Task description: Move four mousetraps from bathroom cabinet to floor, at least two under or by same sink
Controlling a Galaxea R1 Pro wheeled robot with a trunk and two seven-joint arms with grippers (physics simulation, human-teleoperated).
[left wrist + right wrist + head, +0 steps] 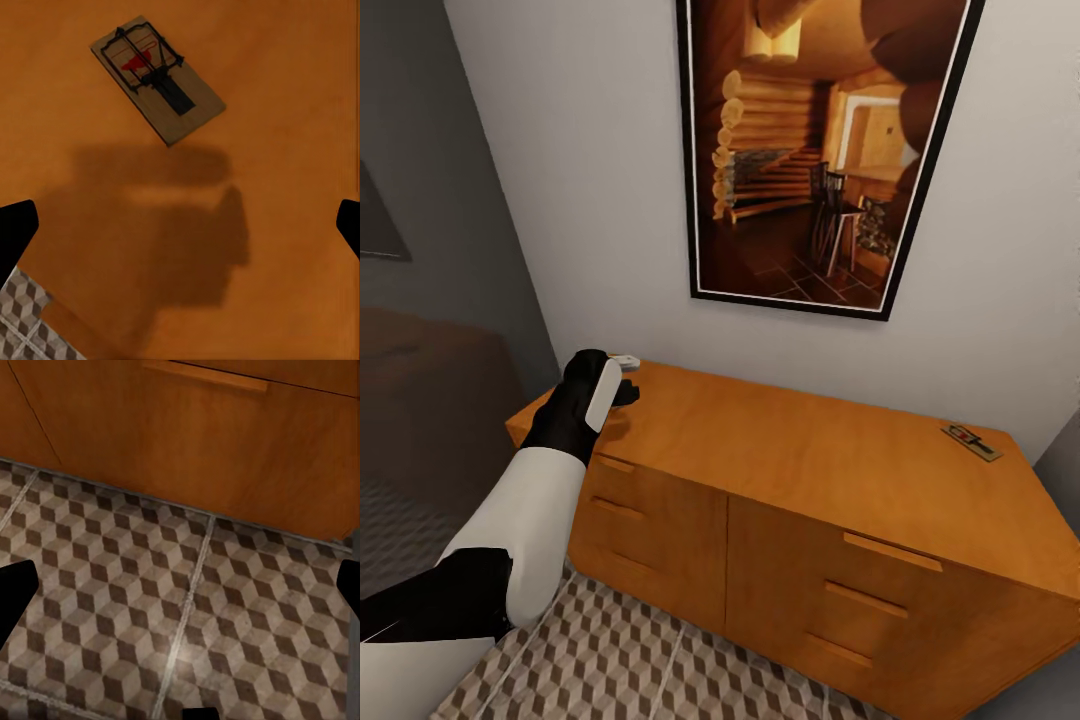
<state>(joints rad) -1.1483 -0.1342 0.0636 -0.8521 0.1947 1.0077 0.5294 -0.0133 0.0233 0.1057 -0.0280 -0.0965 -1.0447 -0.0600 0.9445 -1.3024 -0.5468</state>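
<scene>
Mousetraps lie on the orange-brown cabinet [780,450]: one mousetrap [971,441] near the top's far right corner, another mousetrap [157,77] flat on the wood beneath the left claw [180,225]. That claw hangs above the cabinet's left end, spread wide and empty, its shadow beside the trap. The right claw [180,585], also wide open and empty, hangs over the cube-patterned bathroom floor [172,607] by the drawer fronts.

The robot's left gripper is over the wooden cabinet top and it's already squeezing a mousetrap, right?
Not quite. The left gripper is over the cabinet top, but it is open and empty. The left wrist view shows the mousetrap lying flat on the wood, ahead of the fingertips.
</scene>
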